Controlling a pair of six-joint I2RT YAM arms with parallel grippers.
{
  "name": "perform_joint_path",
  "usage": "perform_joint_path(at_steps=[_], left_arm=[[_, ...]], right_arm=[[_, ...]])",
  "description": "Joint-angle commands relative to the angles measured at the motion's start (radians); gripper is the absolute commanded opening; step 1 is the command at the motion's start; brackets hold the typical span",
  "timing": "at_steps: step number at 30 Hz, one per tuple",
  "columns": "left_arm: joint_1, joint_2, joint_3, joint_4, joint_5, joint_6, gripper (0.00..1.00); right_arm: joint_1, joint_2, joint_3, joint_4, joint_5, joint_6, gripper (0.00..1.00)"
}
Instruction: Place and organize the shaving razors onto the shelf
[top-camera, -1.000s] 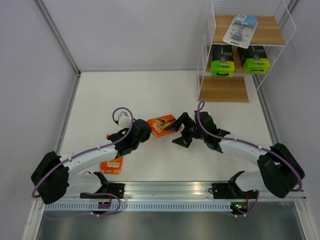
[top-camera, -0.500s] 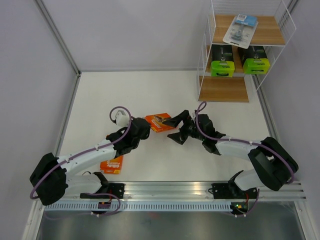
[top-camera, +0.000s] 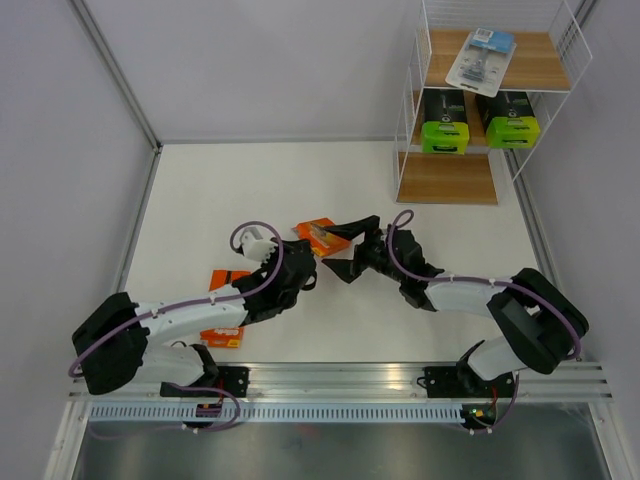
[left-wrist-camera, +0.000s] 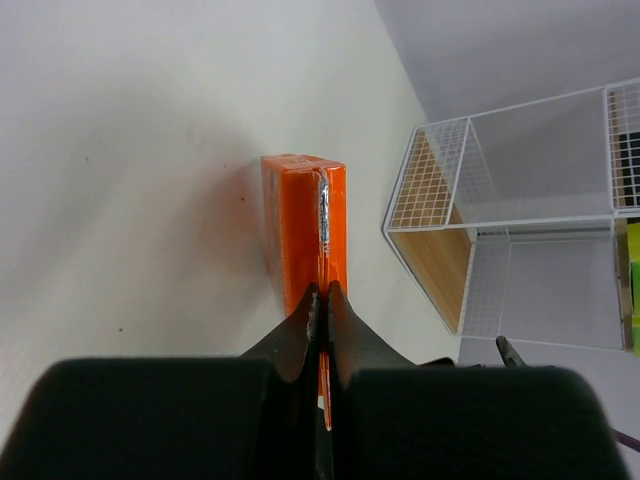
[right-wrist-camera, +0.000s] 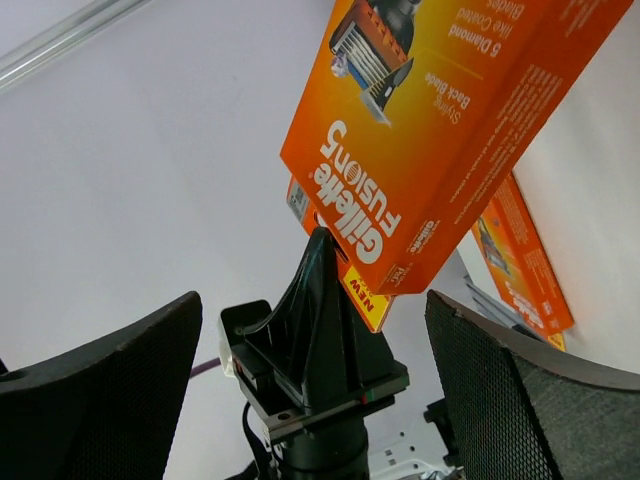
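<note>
Top external view, nearest the arm bases first: a second orange card (top-camera: 222, 337) lies flat on the table (top-camera: 200, 190) at about 7 o'clock, partly hidden under the left arm (top-camera: 190, 310). Further in, near the middle, the left claw (top-camera: 308, 258) is clamped on one end of an orange card (top-camera: 320, 232). The left wrist view shows its fingers (left-wrist-camera: 300, 325) pinched tight on the card's thin edge. At the card's 3 o'clock the right claw (top-camera: 345, 247) stands wide apart, facing the card and, as far as I can tell, not touching it. In its own camera the printed face sits between the spread fingers (right-wrist-camera: 90, 400).

This looks to me like a hand-over. To do it well, I'd bring the right claw onto the free end, well away from the left fingers. It should close on the flat faces, not the edge, so the card doesn't twist. The left should let go only once the right is firmly closed.

Far off at 1 o'clock stands the shelf (top-camera: 447, 180). A clear blister (top-camera: 480, 57) lies on top and two black boxes (top-camera: 445, 130) sit on the middle tier. The bottom board is bare, which looks like the likely spot for the orange cards.
</note>
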Motion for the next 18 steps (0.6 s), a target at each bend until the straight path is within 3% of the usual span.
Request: perform_joint_path(at_steps=[1, 7, 12, 18], left_arm=[[-0.043, 0.028, -0.012, 0.17, -0.157, 0.042, 0.02], [-0.058, 0.056, -0.007, 0.213, -0.183, 0.029, 0.02], [-0.086, 0.061, -0.006, 0.212, -0.212, 0.028, 0.02], [-0.12, 0.071, -0.01, 0.175, -0.225, -0.023, 0.02]], right_arm=[[0.023, -0.005, 0.014, 0.009, 0.069, 0.132, 0.98], [0.032, -0.034, 0.02, -0.103, 0.095, 0.172, 0.98], [0.033, -0.079, 0.006, -0.168, 0.23, 0.229, 0.98], [0.035, 0.011, 0.078, -0.154, 0.168, 0.29, 0.98]])
